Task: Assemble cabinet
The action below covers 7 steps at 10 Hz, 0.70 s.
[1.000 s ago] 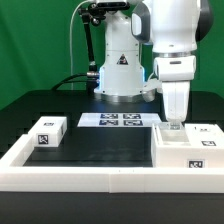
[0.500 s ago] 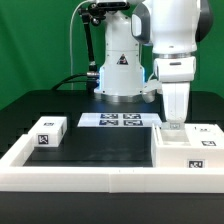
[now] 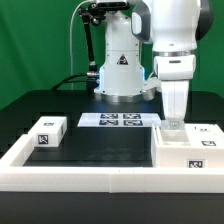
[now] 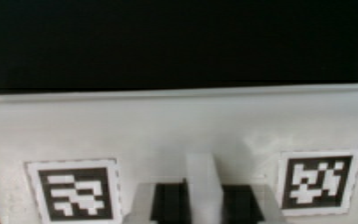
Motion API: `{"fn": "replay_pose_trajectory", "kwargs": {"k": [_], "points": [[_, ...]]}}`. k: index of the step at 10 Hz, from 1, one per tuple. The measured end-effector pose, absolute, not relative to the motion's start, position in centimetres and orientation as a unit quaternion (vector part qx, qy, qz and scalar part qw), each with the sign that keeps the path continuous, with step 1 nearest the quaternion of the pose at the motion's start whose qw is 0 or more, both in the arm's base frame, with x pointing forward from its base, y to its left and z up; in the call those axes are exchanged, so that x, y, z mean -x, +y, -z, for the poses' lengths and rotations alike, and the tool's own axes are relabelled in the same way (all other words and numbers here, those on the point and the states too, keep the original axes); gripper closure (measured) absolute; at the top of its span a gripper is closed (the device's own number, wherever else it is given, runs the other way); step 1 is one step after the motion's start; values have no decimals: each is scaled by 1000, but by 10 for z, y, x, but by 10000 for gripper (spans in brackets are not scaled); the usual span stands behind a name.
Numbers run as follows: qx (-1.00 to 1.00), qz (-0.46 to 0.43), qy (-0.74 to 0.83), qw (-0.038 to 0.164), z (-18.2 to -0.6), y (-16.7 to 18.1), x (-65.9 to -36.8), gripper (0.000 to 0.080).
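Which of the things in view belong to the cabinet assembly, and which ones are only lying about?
Belong to the job: cabinet body; small tagged block; claw at the body.
Lying about: marker board; white border wall.

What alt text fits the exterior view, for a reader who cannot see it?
The robot arm's gripper hangs at the top of the large white cabinet body at the exterior view's right. A small tagged white block sits apart at the exterior view's left, the marker board farther back between them.
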<state>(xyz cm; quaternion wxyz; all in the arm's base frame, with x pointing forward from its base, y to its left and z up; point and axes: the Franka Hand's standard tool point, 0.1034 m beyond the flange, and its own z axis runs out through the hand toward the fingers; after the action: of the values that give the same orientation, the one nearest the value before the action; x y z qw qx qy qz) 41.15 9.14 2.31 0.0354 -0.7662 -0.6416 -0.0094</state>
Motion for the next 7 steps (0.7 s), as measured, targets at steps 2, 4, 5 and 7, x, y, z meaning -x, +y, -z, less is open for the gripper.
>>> {"fn": "replay_pose_trajectory", "kwargs": {"k": [2,4,5,7], "points": [[767,10,-641,28,-37,92,-412,731],[771,8,-637,20,-51,92,-417,731],[771,7,-636,17,-58,90,-420,731],[775,7,-631,14,-63,82,-429,731]]}}
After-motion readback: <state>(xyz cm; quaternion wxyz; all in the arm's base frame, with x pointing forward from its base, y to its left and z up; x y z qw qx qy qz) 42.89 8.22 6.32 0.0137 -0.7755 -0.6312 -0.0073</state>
